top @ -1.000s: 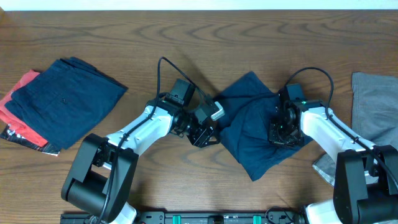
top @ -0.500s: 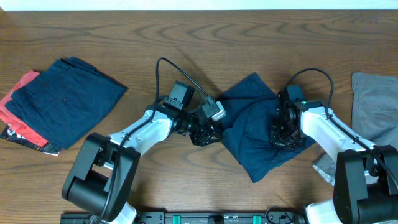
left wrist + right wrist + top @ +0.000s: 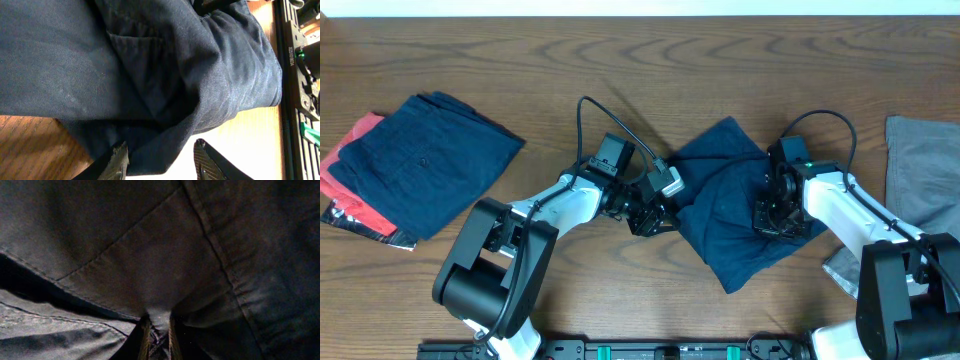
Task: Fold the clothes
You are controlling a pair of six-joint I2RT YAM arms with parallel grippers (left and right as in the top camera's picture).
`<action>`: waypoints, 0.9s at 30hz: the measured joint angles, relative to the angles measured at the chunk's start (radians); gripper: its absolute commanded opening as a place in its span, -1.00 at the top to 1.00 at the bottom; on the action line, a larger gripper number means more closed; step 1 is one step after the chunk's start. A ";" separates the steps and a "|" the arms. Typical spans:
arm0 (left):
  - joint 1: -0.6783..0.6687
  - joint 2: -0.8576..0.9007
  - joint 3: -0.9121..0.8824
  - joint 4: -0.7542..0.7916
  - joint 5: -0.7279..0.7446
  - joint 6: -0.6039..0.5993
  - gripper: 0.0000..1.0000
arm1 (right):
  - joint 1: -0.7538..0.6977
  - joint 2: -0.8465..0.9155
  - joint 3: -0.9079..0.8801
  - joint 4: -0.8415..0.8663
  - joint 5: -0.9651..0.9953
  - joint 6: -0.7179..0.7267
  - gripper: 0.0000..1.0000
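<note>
- The task is partly done, as I judge. At the left side of the brown wooden counter (image 3: 520,60) a folded dark navy blue cloth garment (image 3: 430,165) lies flat on a red-orange cloth piece (image 3: 348,160), of which only the left edge shows.
- A rumpled dark navy blue garment (image 3: 735,225) lies in the middle of the counter, between the two arms. It is wrinkled and its outline is uneven, so its fold looks not finished.
- A light grey cloth garment (image 3: 920,165) lies at the right edge, partly out of the picture. It probably waits for its turn.
- The left jaws stand wide apart at the left border of the rumpled garment. A hanging edge of cloth lies between the two fingers (image 3: 116,160), but they do not pinch it.
- The right jaws are narrow and hold a small ridge of the same cloth between the fingers (image 3: 145,337).
- The overhead view alone shows all the garments and where they lie, but there the wrists cover the jaws. Only the wrist views tell how the jaws stand, and they show little but navy cloth, a little bare counter and part of the black rail at its edge.
</note>
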 measured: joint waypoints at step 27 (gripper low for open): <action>0.153 0.031 0.050 0.226 -0.313 -0.212 0.75 | 0.000 0.000 0.000 -0.019 0.007 0.001 0.73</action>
